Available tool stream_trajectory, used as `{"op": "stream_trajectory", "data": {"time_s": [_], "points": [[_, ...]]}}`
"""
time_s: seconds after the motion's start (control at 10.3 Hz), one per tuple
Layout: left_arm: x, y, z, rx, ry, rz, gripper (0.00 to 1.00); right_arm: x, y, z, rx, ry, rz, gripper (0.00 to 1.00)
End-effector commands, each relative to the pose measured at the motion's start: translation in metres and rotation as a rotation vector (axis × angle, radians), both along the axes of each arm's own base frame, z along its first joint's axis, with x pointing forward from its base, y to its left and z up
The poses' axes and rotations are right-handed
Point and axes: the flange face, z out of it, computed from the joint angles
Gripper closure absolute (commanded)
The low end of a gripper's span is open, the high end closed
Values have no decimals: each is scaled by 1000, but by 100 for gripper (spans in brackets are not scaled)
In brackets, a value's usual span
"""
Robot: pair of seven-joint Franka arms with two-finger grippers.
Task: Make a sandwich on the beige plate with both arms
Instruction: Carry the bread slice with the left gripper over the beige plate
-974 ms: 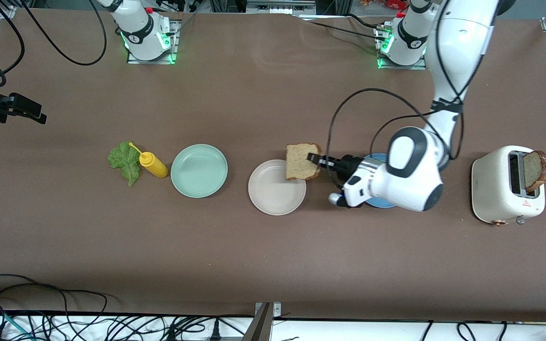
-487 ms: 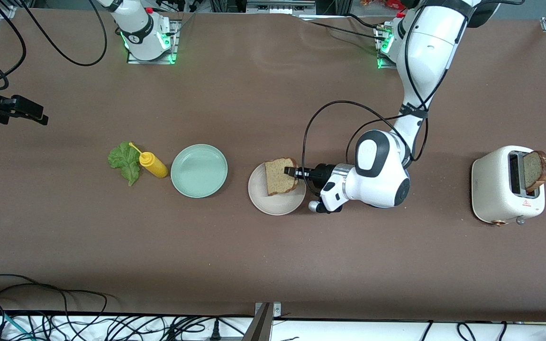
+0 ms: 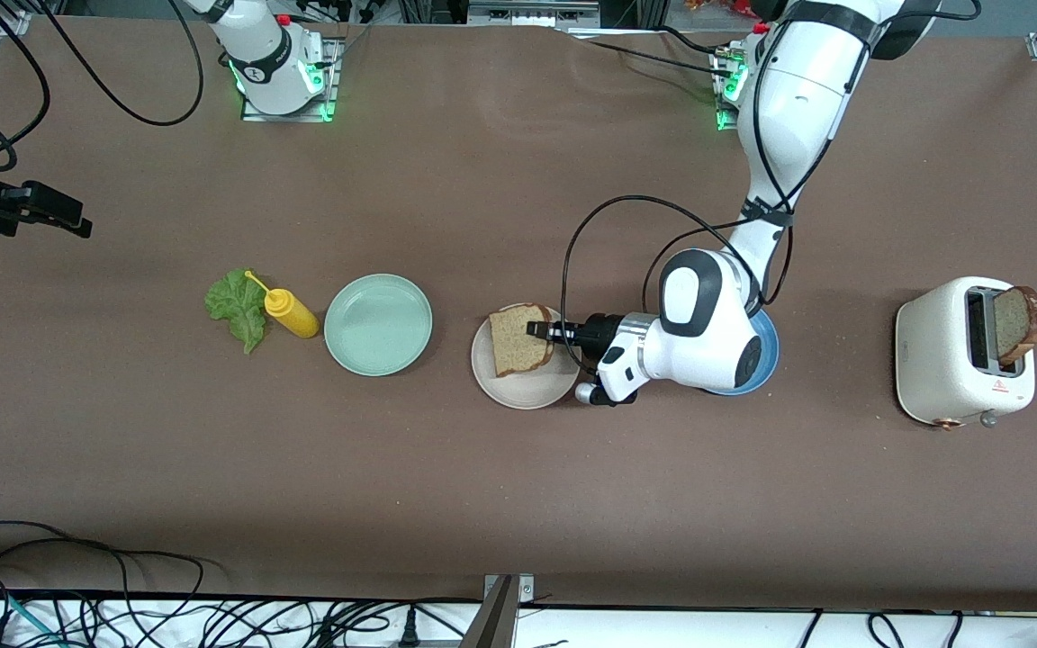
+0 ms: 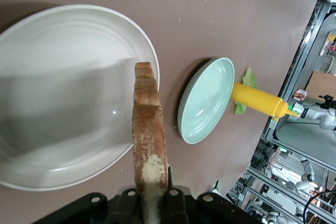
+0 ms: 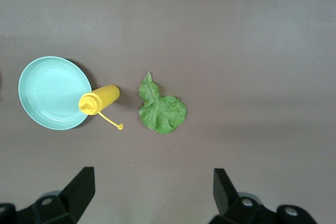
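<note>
My left tool (image 3: pixel 532 330) pinches a bread slice (image 3: pixel 518 339) on edge, just over the beige plate (image 3: pixel 523 389). My right tool (image 5: pixel 152 192) waits spread wide, high over the worktop (image 3: pixel 518 477), the lettuce (image 5: pixel 160 110) below it.

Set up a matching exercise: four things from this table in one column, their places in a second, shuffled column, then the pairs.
1. brown bread slice in the left gripper
2. second brown bread slice
3. yellow squeeze bottle
4. ruffled green lettuce leaf

A. lying beside the bottle
B. over the round beige plate
C. in the white toaster
D. between lettuce and round mint-green plate

Pairs: 1-B, 2-C, 3-D, 4-A
</note>
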Motion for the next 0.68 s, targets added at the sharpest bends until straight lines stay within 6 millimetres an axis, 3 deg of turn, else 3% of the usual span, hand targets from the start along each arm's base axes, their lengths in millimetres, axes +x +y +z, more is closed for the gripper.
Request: {"op": "stream_trajectory", "data": {"time_s": [0.0, 0.29, 0.39, 0.49, 0.58], "points": [[3, -13, -8, -17, -32, 22, 100, -1, -1, 2, -5, 5, 15, 0], [3, -10, -13, -21, -50, 9, 100, -1, -1, 2, -5, 5, 17, 0], [4, -6, -17, -16, -50, 8, 54, -1, -1, 1, -5, 7, 15, 0], [5, -4, -18, -13, -52, 8, 25, -1, -1, 1, -5, 10, 14, 0], [6, -2, -18, -10, -51, 10, 8, -2, -1, 1, -4, 13, 12, 0]]}}
